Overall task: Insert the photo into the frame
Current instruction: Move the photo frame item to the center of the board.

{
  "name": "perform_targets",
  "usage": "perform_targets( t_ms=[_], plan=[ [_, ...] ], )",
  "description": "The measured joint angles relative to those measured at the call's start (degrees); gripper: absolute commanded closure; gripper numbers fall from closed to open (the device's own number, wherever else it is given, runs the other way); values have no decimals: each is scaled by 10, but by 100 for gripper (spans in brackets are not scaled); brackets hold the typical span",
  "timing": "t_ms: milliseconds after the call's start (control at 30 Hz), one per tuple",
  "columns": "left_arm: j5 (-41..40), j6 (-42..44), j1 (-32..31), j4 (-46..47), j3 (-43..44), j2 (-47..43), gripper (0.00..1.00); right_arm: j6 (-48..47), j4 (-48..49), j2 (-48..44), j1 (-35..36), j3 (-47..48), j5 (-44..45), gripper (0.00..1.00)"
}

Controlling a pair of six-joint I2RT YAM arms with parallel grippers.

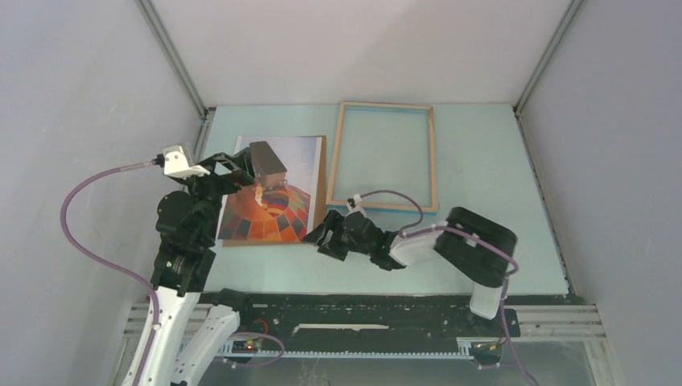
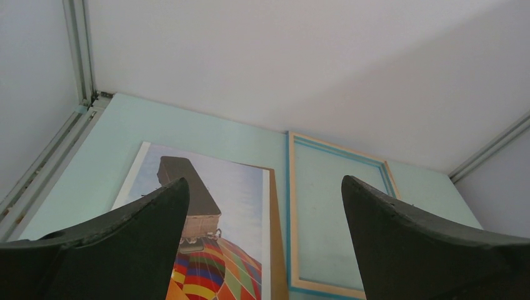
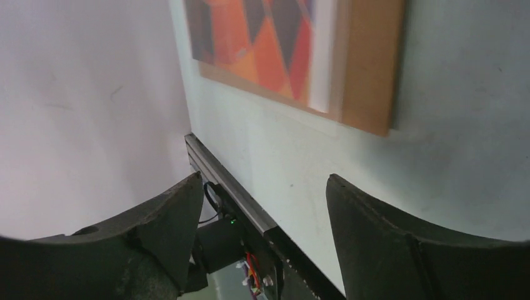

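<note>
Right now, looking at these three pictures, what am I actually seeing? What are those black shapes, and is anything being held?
You are seeing two robot arms bolted at the table's near edge. The wide picture comes from a fixed camera above and behind them. The other two come from a small camera on each wrist, so the black curved shapes are that arm's own fingers. On the pale green table lies a thin print of an orange-red hot-air balloon, resting on a plain brown backing board. To its right lies an empty rectangular light-wood picture frame. The left end effector is above the print, and the right end effector is near the board's corner. Both are open and hold nothing.
</note>
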Motion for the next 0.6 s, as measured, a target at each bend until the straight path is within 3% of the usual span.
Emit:
perform_targets(
  t_ms=[133, 600],
  plan=[
    [-2, 13, -13, -4, 0, -8, 0, 72, 66, 87, 4, 0, -39, 23],
    [5, 26, -24, -5, 0, -8, 0, 89, 80, 94, -9, 1, -45, 29]
  ],
)
